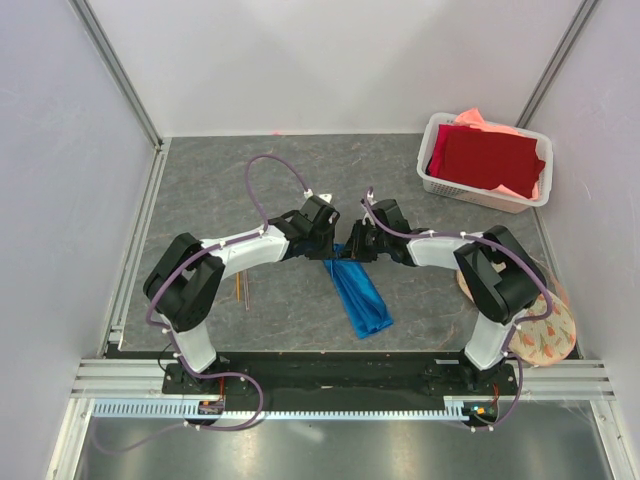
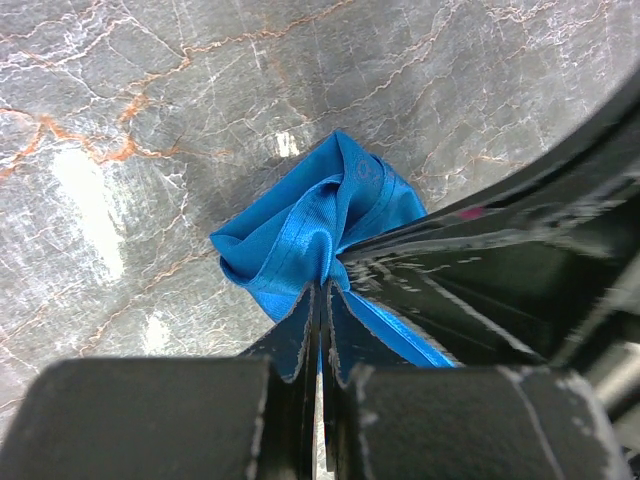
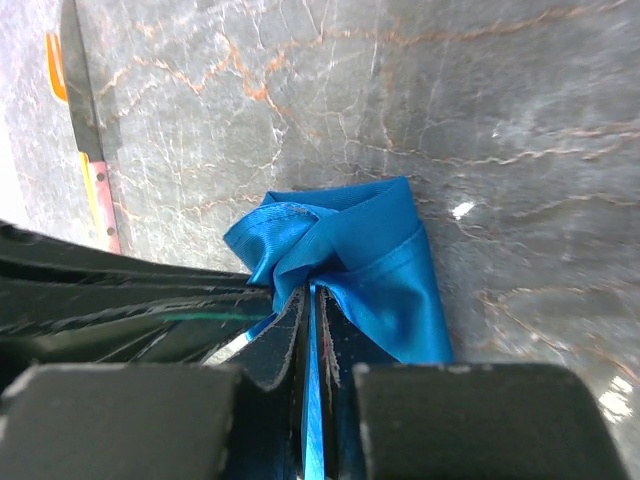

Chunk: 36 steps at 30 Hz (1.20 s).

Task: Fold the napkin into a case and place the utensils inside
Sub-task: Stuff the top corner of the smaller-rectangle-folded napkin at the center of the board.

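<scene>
The left gripper (image 2: 322,288) and right gripper (image 3: 306,292) both pinch the bunched, half-folded napkin (image 1: 362,297); the utensils (image 1: 243,288) lie apart, beyond the left gripper, not yet inserted.

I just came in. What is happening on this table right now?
The left gripper and the right gripper each pinch the far end of the blue napkin, now a narrow folded strip on the table. The thin orange utensils lie apart, beside the left arm, not yet inside.
</scene>
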### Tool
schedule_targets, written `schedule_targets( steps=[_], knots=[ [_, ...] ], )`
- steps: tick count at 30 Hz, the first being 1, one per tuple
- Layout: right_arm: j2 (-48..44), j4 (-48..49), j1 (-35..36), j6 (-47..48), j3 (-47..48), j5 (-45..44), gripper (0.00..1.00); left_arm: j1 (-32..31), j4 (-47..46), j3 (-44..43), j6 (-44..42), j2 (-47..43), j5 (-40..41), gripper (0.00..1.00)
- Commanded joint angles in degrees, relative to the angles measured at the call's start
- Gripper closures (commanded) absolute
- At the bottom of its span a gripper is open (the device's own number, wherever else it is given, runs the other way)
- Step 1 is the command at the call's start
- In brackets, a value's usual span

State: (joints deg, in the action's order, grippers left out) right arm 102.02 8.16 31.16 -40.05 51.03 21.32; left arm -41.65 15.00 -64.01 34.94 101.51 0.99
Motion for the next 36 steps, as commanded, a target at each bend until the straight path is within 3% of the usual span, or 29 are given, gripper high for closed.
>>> schedule_targets(
  steps=[1,7,13,20,25,28,32,36],
  knots=[
    [2.66,5.28,1.62,-2.48,1.62,2.5,0.9,-0.1,-0.06,-0.68,1.01,-2.2,0.94,0.98],
    [6.52,9.76,3.12,-4.68,2.67,3.38,0.91,-0.1,-0.77,-0.15,2.15,-0.97,2.16,0.98],
    [8.46,6.52,2.68,-2.4,2.24,1.88,0.92,-0.01,2.22,0.02,3.73,-3.07,9.81,0.94],
    [1.88,3.27,2.42,-1.26,1.27,-0.05,0.92,-0.1,4.24,-0.77,2.68,-2.99,11.13,0.94],
    [0.81,0.37,1.8,0.24,3.38,0.04,0.92,-0.1,4.24,-0.41,2.59,-3.43,11.4,0.79],
    [0.9,0.36,1.71,0.15,3.82,0.56,0.92,-0.1,4.24,-0.5,2.5,-3.52,11.75,0.75],
    [1.69,0.45,1.71,0.06,4.69,1.0,0.92,-0.1,4.24,-0.33,2.5,-4.22,12.01,0.75],
    [2.22,0.36,1.71,-0.02,6.01,0.91,0.92,-0.1,4.33,-0.5,2.24,-4.22,12.28,0.88]
  ],
)
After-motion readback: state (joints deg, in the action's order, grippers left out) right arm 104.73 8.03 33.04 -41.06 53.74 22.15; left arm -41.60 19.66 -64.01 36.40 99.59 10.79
